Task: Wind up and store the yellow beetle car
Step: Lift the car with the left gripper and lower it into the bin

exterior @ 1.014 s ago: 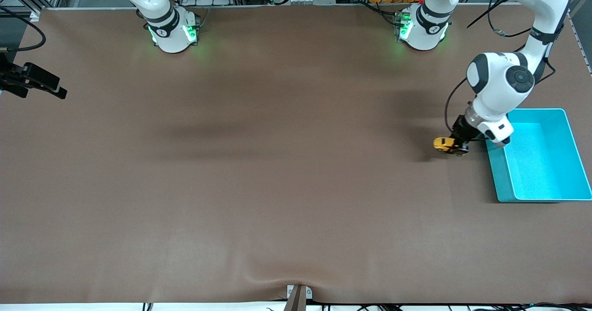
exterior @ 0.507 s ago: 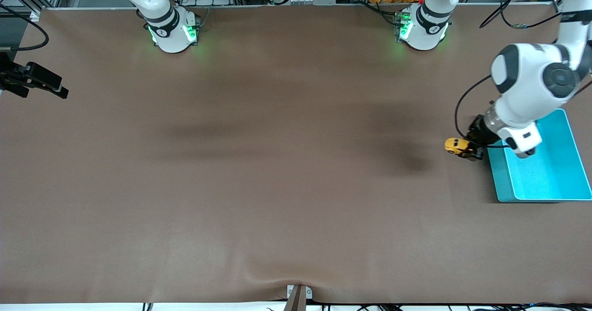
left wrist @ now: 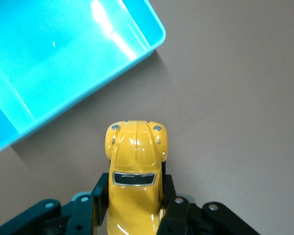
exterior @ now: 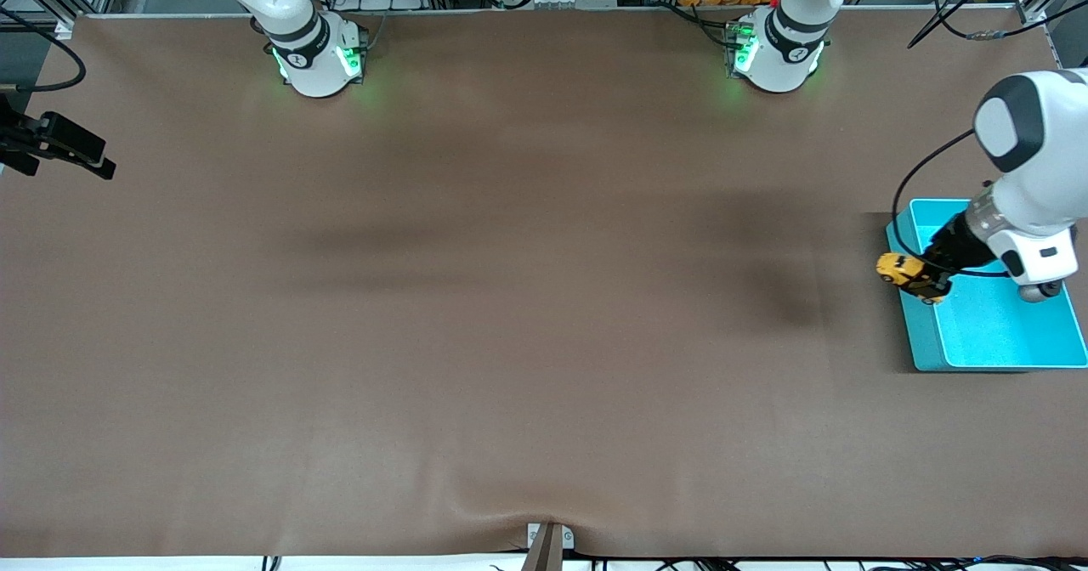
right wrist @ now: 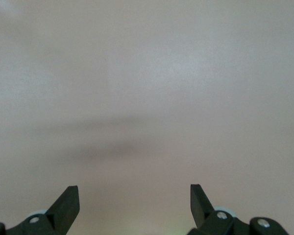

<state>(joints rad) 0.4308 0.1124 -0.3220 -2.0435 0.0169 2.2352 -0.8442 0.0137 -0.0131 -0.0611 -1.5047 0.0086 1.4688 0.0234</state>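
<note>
Over the teal bin's [exterior: 914, 333] rim, left gripper [left wrist: 135, 208] fingers [left wrist: 100, 196] clamp the yellow beetle car [left wrist: 135, 171] between them.

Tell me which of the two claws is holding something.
The left claw, over the teal bin's edge, grips the yellow toy car. The right claw is open and empty.

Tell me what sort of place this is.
Likely a robotics lab workcell: two arms bolted along a brown-matted table, aluminium framing and cables at its edge. The left gripper holds the yellow beetle car over the teal bin's rim; the right gripper waits, open.
</note>
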